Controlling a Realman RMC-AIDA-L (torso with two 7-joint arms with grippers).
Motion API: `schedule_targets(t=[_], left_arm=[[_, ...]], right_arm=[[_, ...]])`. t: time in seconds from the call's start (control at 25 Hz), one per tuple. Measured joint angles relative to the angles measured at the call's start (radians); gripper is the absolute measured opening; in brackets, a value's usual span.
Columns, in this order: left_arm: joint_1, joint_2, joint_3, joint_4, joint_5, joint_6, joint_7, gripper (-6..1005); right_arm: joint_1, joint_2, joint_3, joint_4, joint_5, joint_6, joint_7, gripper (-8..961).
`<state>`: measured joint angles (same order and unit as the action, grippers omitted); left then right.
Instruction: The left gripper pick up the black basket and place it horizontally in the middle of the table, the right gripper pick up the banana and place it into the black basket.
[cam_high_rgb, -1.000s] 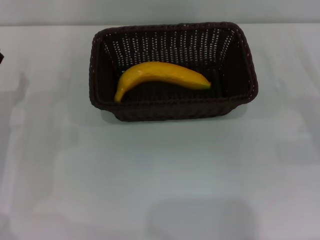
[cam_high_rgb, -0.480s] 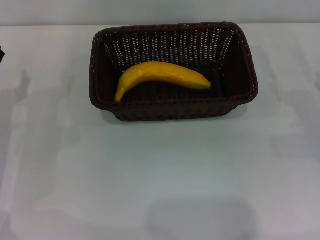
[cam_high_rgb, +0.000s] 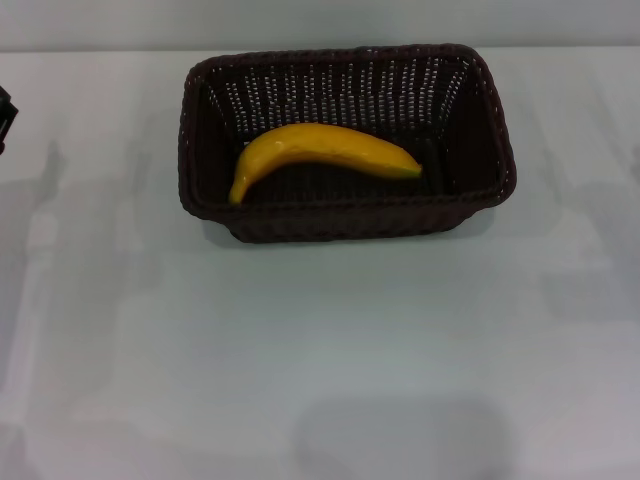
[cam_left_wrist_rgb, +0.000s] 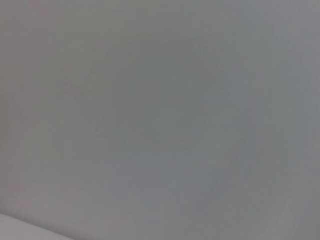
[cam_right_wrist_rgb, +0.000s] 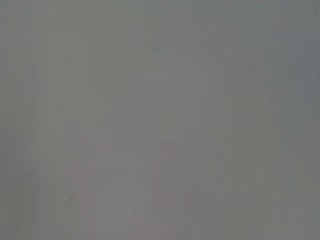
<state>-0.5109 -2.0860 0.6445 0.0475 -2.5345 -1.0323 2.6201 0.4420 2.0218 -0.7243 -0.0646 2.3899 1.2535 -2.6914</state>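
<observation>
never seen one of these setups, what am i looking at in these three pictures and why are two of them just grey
These come from a two-armed robot with a camera on its head and one on each wrist. The head view looks down on a white table. On it stands a black basket, its long side running left to right, and a banana lies inside it on the bottom. Nothing is being held. At the far left edge of the head view a small dark piece shows: that is the left gripper, off to the side and away from the basket; too little of it shows to tell how it stands. The right gripper is not in that view. The two grey pictures are the wrist cameras. Each shows only a plain pale surface with no object in it, which is why they look blank.
</observation>
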Motion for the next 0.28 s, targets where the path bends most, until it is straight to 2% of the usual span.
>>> schedule_targets(t=[0.28], left_arm=[[0.002,0.0,-0.002,-0.003,-0.001,-0.008,-0.026,894]], right_arm=[[-0.008,0.002,0.0,0.007,0.0,0.008,0.001,815]])
